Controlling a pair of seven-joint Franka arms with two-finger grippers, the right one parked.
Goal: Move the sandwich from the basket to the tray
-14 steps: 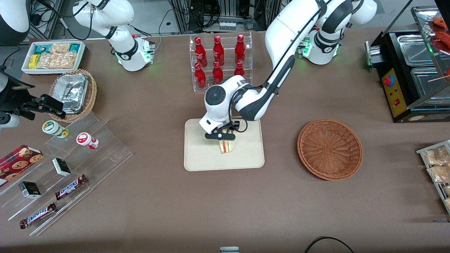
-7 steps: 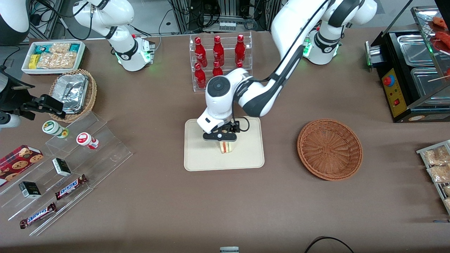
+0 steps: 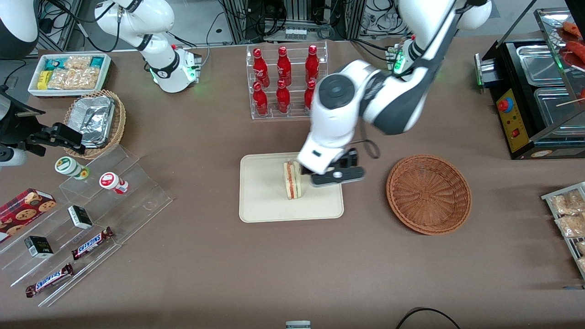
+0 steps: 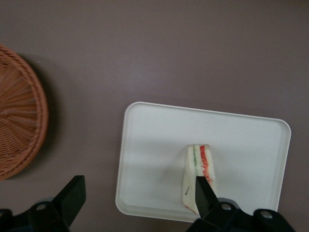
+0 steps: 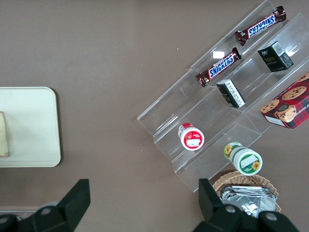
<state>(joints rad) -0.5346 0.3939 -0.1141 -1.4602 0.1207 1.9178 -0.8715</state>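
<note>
- Risk: the sandwich stands on edge on the tray, well below the gripper; a sideways brush from a finger could topple it.
- The gripper hangs above the tray's edge, toward the basket, fingers spread wide, holding nothing, clear of the sandwich.

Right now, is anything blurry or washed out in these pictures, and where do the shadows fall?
Front view: sharp except for the blurred, moving arm and gripper, and evenly lit; the arm's soft shadow darkens the table beside the basket. Left wrist view: the tray looks bright, nearly washed out; the sandwich stays readable; the open tool, high above the tray's edge, shows dark and slightly soft. Right wrist view: small glare spots on the clear acrylic steps.
</note>
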